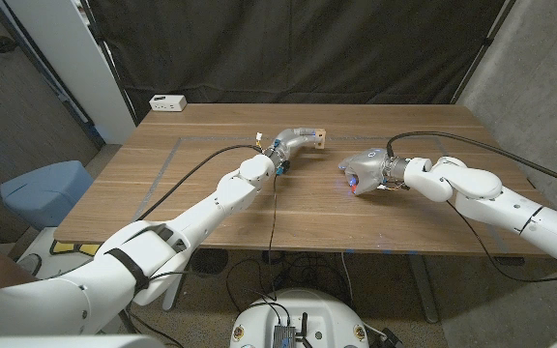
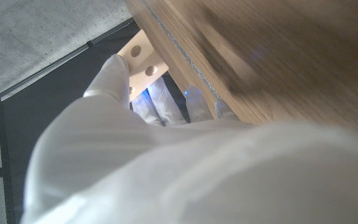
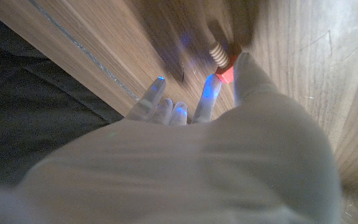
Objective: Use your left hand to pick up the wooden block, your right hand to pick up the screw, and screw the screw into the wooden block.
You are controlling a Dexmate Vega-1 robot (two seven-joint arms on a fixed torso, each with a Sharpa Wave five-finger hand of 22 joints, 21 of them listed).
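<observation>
The pale wooden block [image 1: 318,138] is held up above the table's far middle, and my left hand [image 1: 292,144] wraps around its near end. In the left wrist view the block [image 2: 140,57] shows three round holes, one partly hidden, with the thumb [image 2: 112,76] on one side and the other fingers [image 2: 160,104] on the other. My right hand [image 1: 365,170] hovers low over the table, right of centre, apart from the block. It pinches the screw [image 3: 224,62], which has a red head and a beige thread, between thumb and a finger. The red head [image 1: 354,182] glows under that hand.
A white power strip [image 1: 167,101] lies at the table's back left corner. Black cables [image 1: 191,176] run along both arms over the wooden table [image 1: 245,227]. A blue seat [image 1: 44,188] stands off the table's left side. A black curtain hangs behind.
</observation>
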